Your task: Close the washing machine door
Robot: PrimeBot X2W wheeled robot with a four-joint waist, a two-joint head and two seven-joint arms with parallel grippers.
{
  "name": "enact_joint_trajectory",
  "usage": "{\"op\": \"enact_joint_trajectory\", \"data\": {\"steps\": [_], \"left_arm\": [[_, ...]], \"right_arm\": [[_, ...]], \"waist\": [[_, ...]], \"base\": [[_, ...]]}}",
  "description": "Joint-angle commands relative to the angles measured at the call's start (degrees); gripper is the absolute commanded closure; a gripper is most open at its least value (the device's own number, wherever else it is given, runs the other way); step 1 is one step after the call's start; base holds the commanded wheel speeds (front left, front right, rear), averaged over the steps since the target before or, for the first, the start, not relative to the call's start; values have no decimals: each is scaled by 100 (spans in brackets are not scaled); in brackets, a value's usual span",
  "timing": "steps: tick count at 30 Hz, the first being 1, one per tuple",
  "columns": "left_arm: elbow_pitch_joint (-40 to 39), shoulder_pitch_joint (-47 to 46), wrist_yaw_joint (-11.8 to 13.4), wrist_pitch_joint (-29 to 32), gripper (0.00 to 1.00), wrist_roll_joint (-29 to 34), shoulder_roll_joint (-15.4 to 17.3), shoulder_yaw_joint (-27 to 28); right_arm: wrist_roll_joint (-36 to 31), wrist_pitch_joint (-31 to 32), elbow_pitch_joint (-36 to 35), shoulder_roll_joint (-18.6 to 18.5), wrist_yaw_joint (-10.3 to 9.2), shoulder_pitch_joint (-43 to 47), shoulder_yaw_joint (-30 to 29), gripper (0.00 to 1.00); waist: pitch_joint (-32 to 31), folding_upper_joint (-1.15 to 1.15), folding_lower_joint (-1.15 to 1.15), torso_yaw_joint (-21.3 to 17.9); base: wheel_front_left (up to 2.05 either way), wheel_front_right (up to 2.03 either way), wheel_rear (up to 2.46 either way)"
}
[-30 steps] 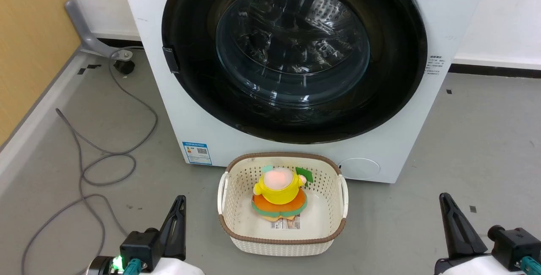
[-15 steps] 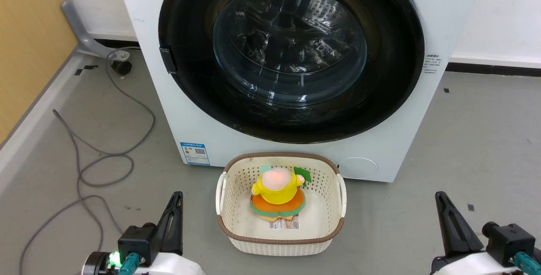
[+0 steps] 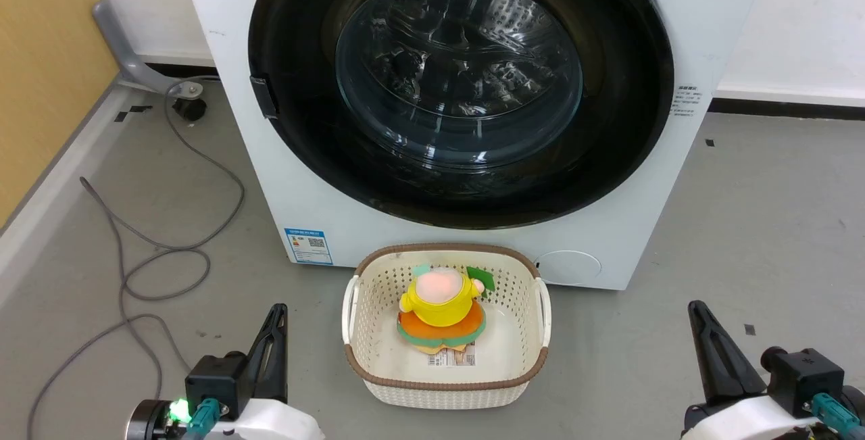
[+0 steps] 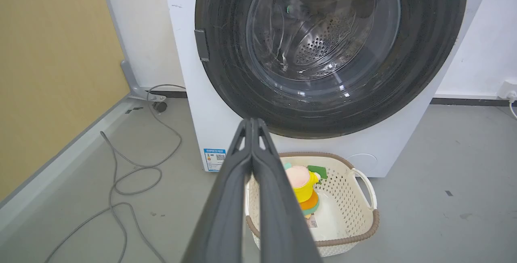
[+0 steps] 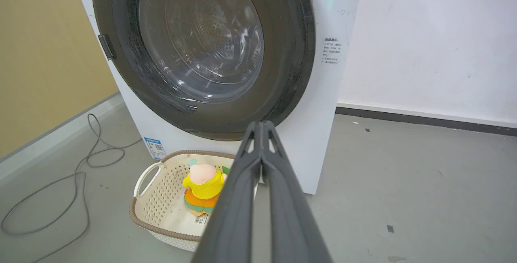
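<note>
1. Washing machine door [image 3: 459,88]: lies flat on the front of the washing machine [image 3: 628,237]. I see no gap at the black rim in head view or either wrist view. The steel drum shows thru the glass. Latch tab [image 3: 263,96] on the door's left edge sits against the white panel.
2. Change over the last sec: the whole head pic slid slightly left, i.e. the machine, the basket [image 3: 446,386], the cable [image 3: 169,251] and both grippers moved together. I read that as my cam/body shifting, not the items. Door vs. machine is the same as before, no swing.
3. L gripper [image 3: 276,322]: lower left of head view, well apart from the door. Left wrist view shows the fingers pressed together w/ nothing between them.
4. R gripper [image 3: 699,322]: lower right, also well apart from the door. Fingers together and empty per right wrist view.
5. Basket: cream, on the floor just in front of the machine, below the door. Plush toy [image 3: 442,298] is inside. Neither is a task item.
6. Cable: grey loops on the floor to the left, clear of both arms.
7. Meaning for the task: the door looks closed, so I'd judge the job done w/ both arms drawn back. I can't tell from the pics whether the latch fully caught. If it pops open, a firm push near the tab side would be my next move.
</note>
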Motion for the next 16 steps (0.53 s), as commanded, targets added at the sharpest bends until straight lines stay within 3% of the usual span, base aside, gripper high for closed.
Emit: {"op": "enact_joint_trajectory", "data": {"steps": [1,16], "left_arm": [[-38,-86,6,36,100,60,0,33],[-108,-131,7,212,100,151,0,114]], "right_arm": [[-37,42,-42,37,-2,-105,20,100],[-199,203,-75,72,-2,-176,54,100]], "waist": [[1,0,0,-5],[7,0,0,-51]], "base": [[0,0,0],[0,0,0]]}}
